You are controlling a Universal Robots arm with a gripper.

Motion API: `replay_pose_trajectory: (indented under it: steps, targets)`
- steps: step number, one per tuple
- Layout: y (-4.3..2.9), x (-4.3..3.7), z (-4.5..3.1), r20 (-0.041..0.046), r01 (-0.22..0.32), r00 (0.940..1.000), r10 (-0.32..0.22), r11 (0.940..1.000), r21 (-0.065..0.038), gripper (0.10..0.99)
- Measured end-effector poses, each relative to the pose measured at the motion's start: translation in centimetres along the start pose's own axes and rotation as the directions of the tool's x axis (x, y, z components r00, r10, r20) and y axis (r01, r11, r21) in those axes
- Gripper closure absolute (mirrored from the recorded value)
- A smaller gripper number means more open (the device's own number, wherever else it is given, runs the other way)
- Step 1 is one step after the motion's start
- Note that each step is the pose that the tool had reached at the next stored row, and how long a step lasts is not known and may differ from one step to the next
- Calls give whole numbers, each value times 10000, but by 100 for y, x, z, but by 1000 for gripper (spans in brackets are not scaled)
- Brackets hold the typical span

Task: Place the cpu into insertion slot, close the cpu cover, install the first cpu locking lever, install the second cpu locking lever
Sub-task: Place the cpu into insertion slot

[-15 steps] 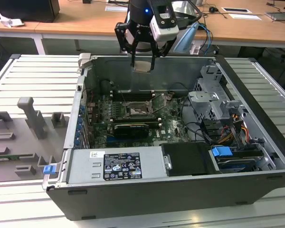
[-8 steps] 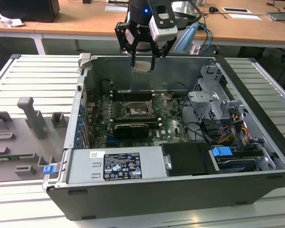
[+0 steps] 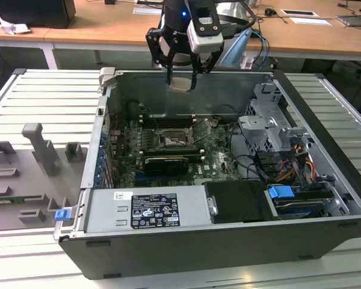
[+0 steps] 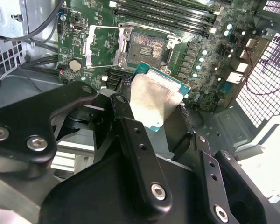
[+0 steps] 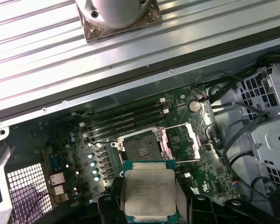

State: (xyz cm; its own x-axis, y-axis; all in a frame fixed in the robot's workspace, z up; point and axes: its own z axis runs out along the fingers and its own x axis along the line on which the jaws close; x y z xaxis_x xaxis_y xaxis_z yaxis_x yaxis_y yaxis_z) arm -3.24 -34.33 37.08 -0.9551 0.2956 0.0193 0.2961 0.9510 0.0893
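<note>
Tool (image 3: 182, 77) is clamped on the cpu (image 3: 182, 85), chip level between the fingers, metal top facing up. It hangs in air over the open pc case (image 3: 168, 262) on the desk (image 3: 42, 96), at 12 o'clock from the socket (image 3: 171, 139) in the exterior view, well above the motherboard (image 3: 219, 159). Socket is bare. In the first wrist view the cpu cover (image 5: 185, 142) is flipped open just beside the socket.

The cpu (image 5: 148, 191) pinched in my hand (image 3: 181, 78) has a dull, brushed silvery metal top over a green board edge, my fingers (image 4: 135, 140) are matt black with bright steel screws (image 4: 157, 191), the cpu cover (image 5: 195, 140) is shiny bare metal, and the counter (image 3: 24, 102) is ribbed, pale satin metal.
</note>
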Motion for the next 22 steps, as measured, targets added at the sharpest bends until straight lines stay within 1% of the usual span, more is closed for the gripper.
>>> replay_pose_trajectory:
  steps: [6, 11, 16, 19, 22]
  targets:
    - [-1, 5, 2, 11, -128, 9999, 128, 9999, -4, 557]
    - [18, 11, 4, 20, -161, 9999, 161, 9999, 14, 557]
    - [18, 23, 7, 30, -262, 9997, 262, 9997, 15, 557]
    - [19, 24, 11, 68, -660, 9978, 660, 9978, 13, 557]
    - [19, 24, 17, 104, -1071, 9942, 1071, 9943, 2, 557]
